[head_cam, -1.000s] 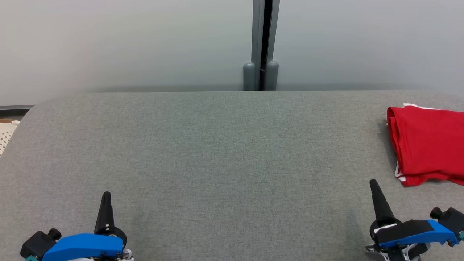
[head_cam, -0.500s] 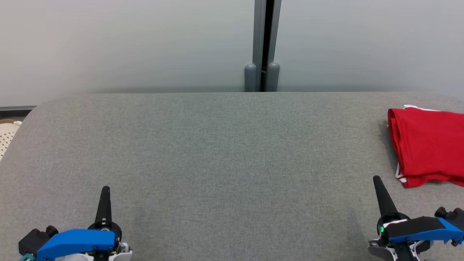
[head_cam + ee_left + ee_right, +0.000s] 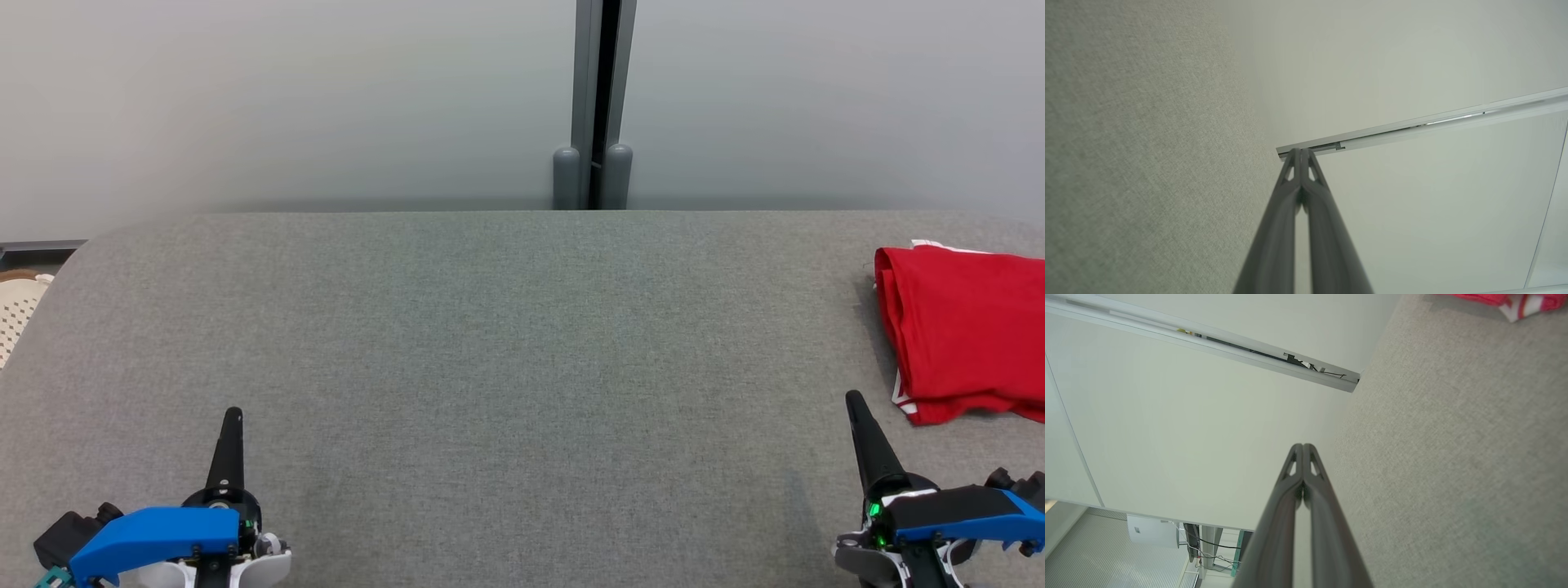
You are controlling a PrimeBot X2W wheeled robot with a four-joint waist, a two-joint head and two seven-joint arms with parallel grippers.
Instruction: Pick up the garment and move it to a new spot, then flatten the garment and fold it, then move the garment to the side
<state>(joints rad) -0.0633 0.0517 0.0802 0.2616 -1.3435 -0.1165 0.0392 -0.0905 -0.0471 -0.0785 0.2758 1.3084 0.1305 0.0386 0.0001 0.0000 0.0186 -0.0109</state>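
The red garment (image 3: 967,331) lies folded at the right edge of the grey table (image 3: 506,327), with a white-trimmed hem at its near corner; a strip of it shows in the right wrist view (image 3: 1506,300). My right gripper (image 3: 855,402) hovers at the lower right, shut and empty, its tip just left of the garment's near corner and apart from it. My left gripper (image 3: 233,414) sits at the lower left, shut and empty, far from the garment. Both wrist views show the fingertips pressed together (image 3: 1301,152) (image 3: 1303,447).
A pale partition wall with a grey vertical post (image 3: 602,106) stands behind the table. A perforated white object (image 3: 16,306) shows past the table's rounded left corner.
Both grippers' tips have drifted slightly up in the head view. The whole picture has shifted a little, so the camera moved. The garment lies as before.
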